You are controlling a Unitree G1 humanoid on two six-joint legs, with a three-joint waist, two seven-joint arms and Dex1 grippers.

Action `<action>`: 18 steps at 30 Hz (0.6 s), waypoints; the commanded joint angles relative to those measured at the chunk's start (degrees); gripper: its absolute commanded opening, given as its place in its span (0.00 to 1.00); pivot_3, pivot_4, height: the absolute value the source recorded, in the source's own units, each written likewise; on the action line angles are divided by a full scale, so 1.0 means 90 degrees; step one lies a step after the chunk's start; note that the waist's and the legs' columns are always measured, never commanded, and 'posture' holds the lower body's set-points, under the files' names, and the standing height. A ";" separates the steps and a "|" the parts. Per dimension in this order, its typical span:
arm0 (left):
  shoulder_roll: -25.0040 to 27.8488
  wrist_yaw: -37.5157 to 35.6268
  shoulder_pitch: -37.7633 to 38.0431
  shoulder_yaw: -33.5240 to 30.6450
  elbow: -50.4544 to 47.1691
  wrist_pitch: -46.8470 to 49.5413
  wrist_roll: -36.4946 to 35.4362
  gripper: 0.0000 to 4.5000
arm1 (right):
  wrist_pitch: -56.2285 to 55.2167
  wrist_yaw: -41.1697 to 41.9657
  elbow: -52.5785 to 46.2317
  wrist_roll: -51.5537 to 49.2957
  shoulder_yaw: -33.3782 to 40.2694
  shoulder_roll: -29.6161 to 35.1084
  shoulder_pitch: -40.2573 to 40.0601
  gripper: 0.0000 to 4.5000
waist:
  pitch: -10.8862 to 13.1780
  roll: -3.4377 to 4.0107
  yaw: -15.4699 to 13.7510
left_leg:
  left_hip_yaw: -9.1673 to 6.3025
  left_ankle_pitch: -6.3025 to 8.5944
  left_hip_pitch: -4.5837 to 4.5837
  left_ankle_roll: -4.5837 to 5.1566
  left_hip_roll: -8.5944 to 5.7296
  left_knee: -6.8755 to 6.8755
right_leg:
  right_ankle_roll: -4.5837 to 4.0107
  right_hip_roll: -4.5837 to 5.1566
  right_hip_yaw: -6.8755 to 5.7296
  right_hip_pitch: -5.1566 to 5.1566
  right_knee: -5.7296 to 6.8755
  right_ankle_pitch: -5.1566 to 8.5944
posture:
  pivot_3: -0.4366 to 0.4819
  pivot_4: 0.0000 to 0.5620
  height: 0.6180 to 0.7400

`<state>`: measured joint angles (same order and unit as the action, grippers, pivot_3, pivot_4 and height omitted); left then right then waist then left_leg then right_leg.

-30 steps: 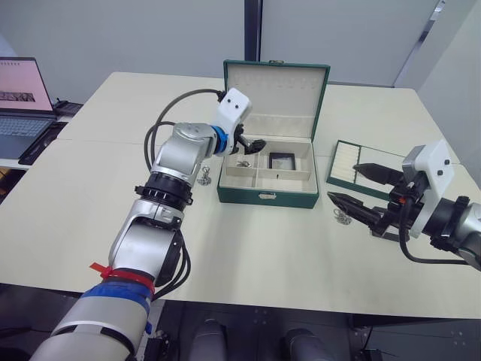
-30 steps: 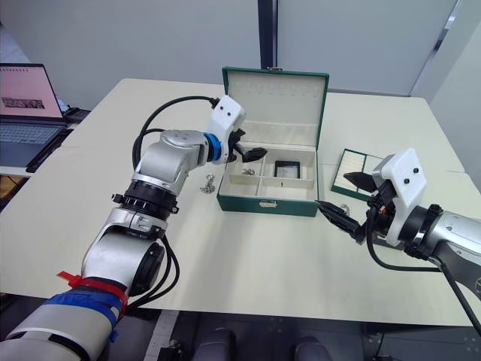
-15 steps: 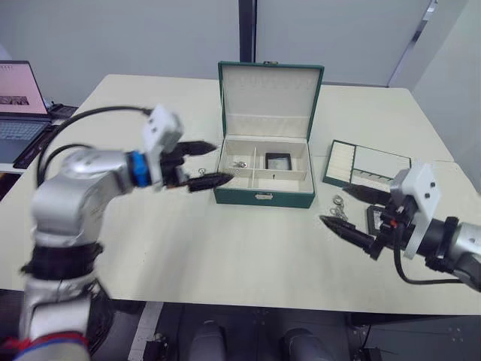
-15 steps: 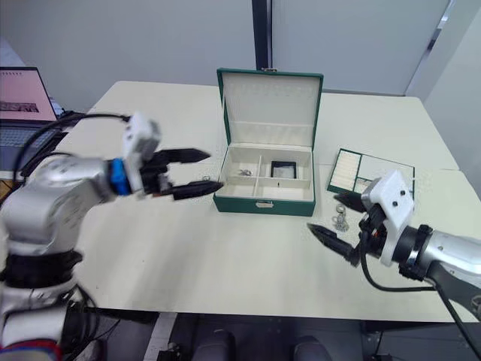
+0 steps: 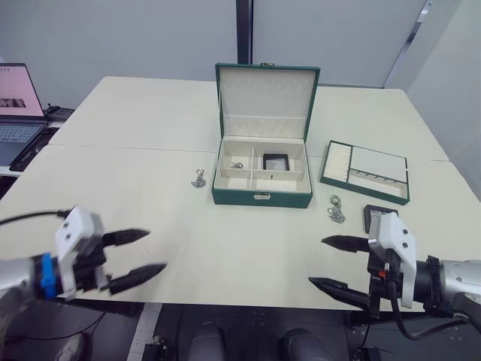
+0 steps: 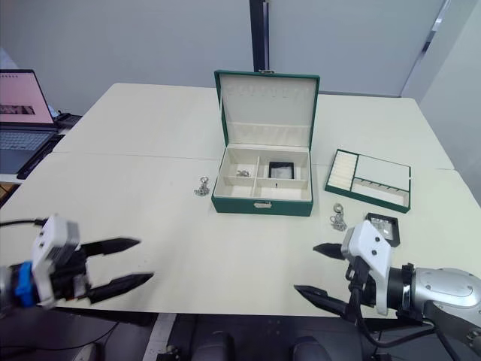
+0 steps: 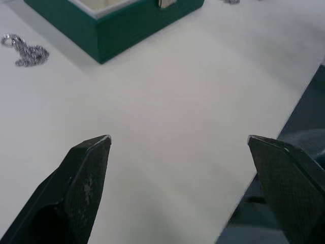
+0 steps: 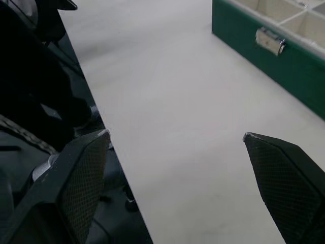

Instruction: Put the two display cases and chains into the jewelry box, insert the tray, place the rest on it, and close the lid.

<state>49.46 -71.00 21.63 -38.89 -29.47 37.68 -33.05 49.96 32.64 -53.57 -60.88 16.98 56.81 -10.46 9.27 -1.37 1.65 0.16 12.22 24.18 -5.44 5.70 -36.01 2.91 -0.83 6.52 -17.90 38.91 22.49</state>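
Both tools (image 5: 141,254) (image 5: 326,262) withdrawn, wide open, empty.

Left gripper (image 5: 137,256) low, fingers apart; right gripper (image 5: 336,263) low, fingers apart.

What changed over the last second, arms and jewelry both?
The left gripper pulled out of the jewelry box and back to the near table edge, open and empty. The right gripper also drew back toward the near edge, open. Unchanged: one display case and a chain in the box, the other case and two chains on the table, the tray beside the box, the lid up.
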 commanded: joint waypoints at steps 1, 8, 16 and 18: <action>0.0147 -0.0151 0.0048 -0.0348 0.0177 -0.0439 0.0008 0.99 | -0.0289 0.0173 -0.0104 0.0222 -0.0012 -0.0014 0.0006 1.00 | -0.0002 -0.0004 -0.0013 | -0.0001 0.0000 -0.0003 0.0000 0.0000 0.0000 | -0.0001 0.0000 0.0000 -0.0004 0.0005 0.0000 | 0.48 0.27 1.00; 0.0304 -0.0045 -0.0151 -0.0269 0.0439 -0.0506 -0.0111 0.99 | -0.0548 0.0168 -0.0159 0.0593 -0.0121 -0.0170 -0.0070 1.00 | -0.0014 -0.0024 0.0002 | -0.0001 0.0002 -0.0009 0.0000 0.0000 0.0002 | -0.0001 -0.0001 0.0001 -0.0028 0.0002 0.0000 | 0.48 0.27 1.00; 0.0672 0.0466 -0.0777 0.0031 0.0882 -0.0186 -0.0031 0.99 | -0.0093 -0.1019 0.0176 0.0247 -0.0660 -0.0474 0.1908 1.00 | -0.0011 -0.0018 0.0038 | -0.0001 0.0001 -0.0021 0.0000 0.0001 0.0006 | -0.0003 -0.0005 0.0013 -0.0034 0.0011 -0.0001 | 0.48 0.27 1.00; 0.0666 0.0752 -0.1063 0.0231 0.0859 -0.0158 -0.0007 0.99 | 0.0192 -0.1348 0.0428 0.0239 -0.1004 -0.0577 0.2636 1.00 | -0.0010 -0.0017 0.0032 | 0.0006 0.0002 -0.0021 -0.0001 0.0000 0.0008 | -0.0003 -0.0002 0.0016 -0.0034 0.0005 0.0000 | 0.48 0.27 1.00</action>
<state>54.89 -66.10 13.48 -37.73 -21.37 36.03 -33.11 50.14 22.97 -50.58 -57.88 9.23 52.41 10.42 9.18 -1.52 1.94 0.26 12.25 23.99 -5.45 5.70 -35.92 2.89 -0.84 6.69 -18.22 38.95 22.49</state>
